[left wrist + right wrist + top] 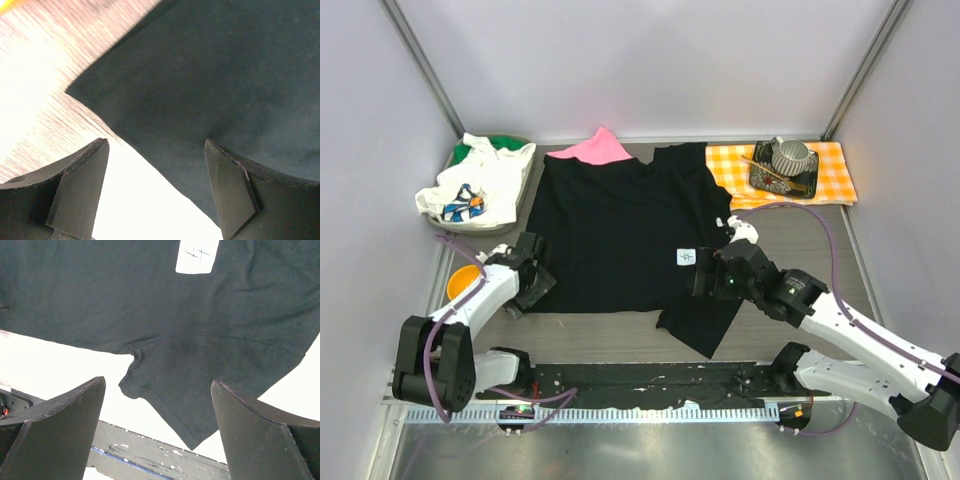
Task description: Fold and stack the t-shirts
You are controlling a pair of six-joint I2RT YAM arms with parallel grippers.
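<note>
From above, the black t-shirt (620, 235) lies spread on the table (620, 335), its white label (686, 257) too small to read; the pink t-shirt (595, 148) peeks out at its far edge. Left wrist: the left tool (156, 150), released, stands over the shirt's corner, bare table beside. Right wrist: the right tool (157, 385), released, is above the sleeve (170, 390); the label bears only thin strokes

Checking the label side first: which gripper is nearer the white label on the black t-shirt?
Right. The right gripper hangs open just beside the white label; the left gripper is open at the black t-shirt's opposite, left edge.
</note>
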